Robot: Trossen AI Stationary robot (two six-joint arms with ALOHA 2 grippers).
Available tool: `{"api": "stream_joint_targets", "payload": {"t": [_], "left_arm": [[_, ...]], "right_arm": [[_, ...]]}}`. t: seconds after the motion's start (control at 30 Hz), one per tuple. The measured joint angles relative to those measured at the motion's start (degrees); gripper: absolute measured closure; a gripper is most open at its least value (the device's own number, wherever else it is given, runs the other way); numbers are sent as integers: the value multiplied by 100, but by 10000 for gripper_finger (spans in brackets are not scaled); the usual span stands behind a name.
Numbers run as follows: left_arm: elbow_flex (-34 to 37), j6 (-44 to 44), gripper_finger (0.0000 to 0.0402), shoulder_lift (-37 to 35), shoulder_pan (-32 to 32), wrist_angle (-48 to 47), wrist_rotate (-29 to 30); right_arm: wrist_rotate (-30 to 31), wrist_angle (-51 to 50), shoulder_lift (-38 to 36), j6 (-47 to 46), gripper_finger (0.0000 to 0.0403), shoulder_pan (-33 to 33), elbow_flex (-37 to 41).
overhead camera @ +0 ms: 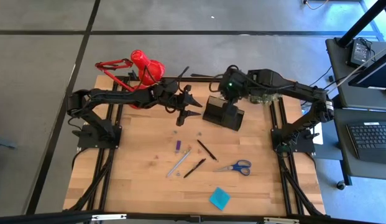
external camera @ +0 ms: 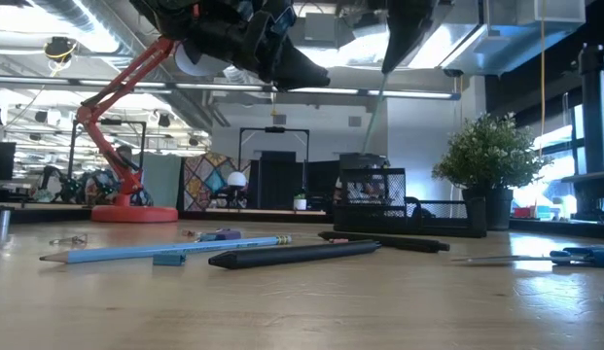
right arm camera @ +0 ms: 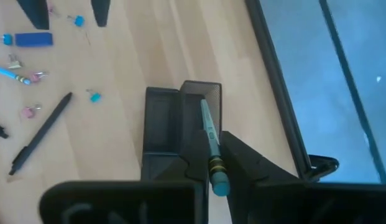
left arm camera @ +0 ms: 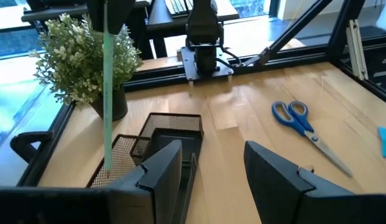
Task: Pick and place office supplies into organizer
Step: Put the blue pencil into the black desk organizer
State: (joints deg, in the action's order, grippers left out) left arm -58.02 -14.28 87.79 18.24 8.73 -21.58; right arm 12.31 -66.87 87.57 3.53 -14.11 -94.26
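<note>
The black mesh organizer [overhead camera: 221,116] stands at the table's far middle, beside the potted plant [left arm camera: 81,56]. My right gripper [right arm camera: 213,138] hovers above it, shut on a green pencil [left arm camera: 107,93] that hangs point down over a compartment [right arm camera: 202,99]. My left gripper [overhead camera: 194,107] is open, in the air just left of the organizer, touching nothing. On the wood lie a purple block eraser, a pencil [overhead camera: 179,162], two black pens [overhead camera: 207,150] [overhead camera: 194,168], blue-handled scissors [overhead camera: 235,167], a teal sticky-note pad [overhead camera: 219,198] and small clips [right arm camera: 31,78]. My right gripper pinches the green pencil near its eraser end, just below the dark and gold ferrule [right arm camera: 215,163], between its two fingers. The fingers point down from above and the pencil runs along them. It is lifted clear and hangs nearly upright, its tip [right arm camera: 203,104] above the organizer's opening.
A red desk lamp [overhead camera: 146,68] stands at the far left, behind my left arm. The plant [external camera: 491,165] sits close to the organizer, toward the right. Black frame rails [overhead camera: 281,134] run along both table sides. Bare wood lies at the near left [overhead camera: 118,186].
</note>
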Motion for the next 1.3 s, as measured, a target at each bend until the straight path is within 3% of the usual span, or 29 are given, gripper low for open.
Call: {"api": "stream_joint_targets", "payload": {"t": [0.43,1.0,1.3], "left_arm": [[0,2,233,0,-2,-276,-2],[0,7,233,2,-2,-276,-9],[0,14,233,4,-2,-278,-9]], "right_arm": [[-419,276,-17,177,373,-383,100],[-550,1286,-60,582,373,-696,1397],[-749,2284,-906,574,373,-833,2422]]}}
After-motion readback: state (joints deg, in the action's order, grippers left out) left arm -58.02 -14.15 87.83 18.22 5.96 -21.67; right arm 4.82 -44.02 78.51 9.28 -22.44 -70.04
